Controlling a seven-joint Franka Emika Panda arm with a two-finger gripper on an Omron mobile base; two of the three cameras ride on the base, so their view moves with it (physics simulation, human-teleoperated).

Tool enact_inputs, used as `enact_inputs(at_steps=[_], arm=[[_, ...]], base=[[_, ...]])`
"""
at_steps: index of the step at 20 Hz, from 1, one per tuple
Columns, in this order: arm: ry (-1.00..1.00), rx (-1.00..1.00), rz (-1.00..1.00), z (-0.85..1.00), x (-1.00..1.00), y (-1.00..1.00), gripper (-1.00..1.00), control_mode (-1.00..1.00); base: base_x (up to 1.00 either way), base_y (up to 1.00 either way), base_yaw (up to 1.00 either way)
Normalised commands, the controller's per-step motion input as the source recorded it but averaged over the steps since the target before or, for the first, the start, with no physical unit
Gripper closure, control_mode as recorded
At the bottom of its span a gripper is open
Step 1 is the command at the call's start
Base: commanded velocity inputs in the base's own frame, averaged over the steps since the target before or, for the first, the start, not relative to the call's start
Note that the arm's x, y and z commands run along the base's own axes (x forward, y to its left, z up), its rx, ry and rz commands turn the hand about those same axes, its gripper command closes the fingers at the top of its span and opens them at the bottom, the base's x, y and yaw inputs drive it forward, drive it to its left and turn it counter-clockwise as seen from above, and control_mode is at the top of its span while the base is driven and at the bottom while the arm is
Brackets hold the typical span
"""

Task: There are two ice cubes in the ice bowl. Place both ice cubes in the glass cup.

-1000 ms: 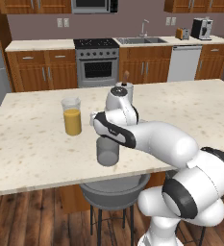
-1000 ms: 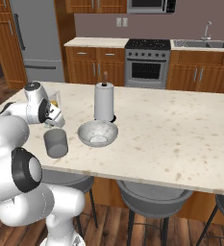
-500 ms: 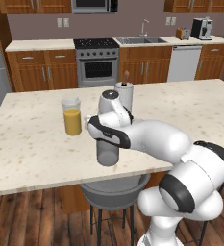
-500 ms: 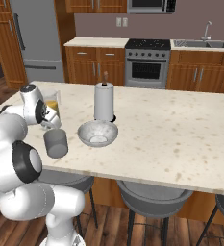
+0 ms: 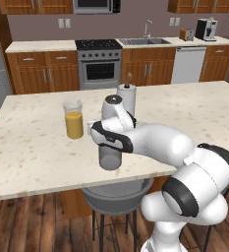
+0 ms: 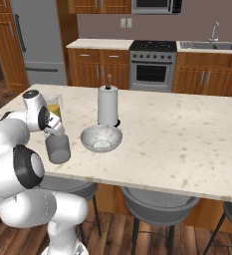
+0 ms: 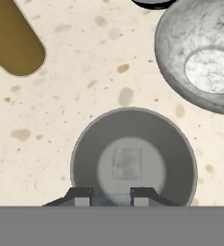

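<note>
The smoky-grey glass cup [image 5: 110,158] [image 6: 58,149] stands near the island's front edge. My gripper [image 5: 107,142] [image 6: 55,133] hovers right over its mouth, pointing down. In the hand view I look straight into the glass cup [image 7: 132,158], and one pale ice cube [image 7: 127,163] lies flat on its bottom. My gripper [image 7: 111,197] is open and empty, just above the rim. The ice bowl [image 6: 90,137] [image 7: 176,43] sits to the right of the cup, and I see no cube on its whitish floor.
A taller glass of orange liquid [image 5: 73,119] [image 6: 54,107] [image 7: 12,43] stands just behind and left of the cup. The white paper towel roll with a brown knob [image 5: 127,97] [image 6: 107,105] is behind the bowl. Grey stools [image 6: 157,204] sit under the counter's front edge.
The arm has swung a little to the left and the hand has settled closer over the cup. Cup, bowl and orange glass have stayed put.
</note>
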Motion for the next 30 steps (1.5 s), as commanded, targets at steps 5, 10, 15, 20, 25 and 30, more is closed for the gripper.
enact_inputs(at_steps=[5,10,15,20,25,30], arm=[[0.0,0.0,0.01,-0.07,0.0,0.0,1.0,-1.0],[0.0,0.0,0.02,-0.11,0.0,0.0,1.0,-1.0],[0.0,-0.02,0.02,-0.16,0.0,0.0,1.0,-1.0],[0.0,0.0,0.01,-0.05,0.03,-0.01,1.0,-1.0],[0.0,0.0,0.0,-0.01,0.02,-0.01,1.0,-1.0],[0.0,0.0,0.0,0.0,0.02,0.0,1.0,-1.0]], base=[[0.0,0.0,0.0],[0.0,0.0,0.0],[0.0,0.0,0.0],[0.0,0.0,0.0],[0.0,0.0,0.0],[0.0,0.0,0.0]])
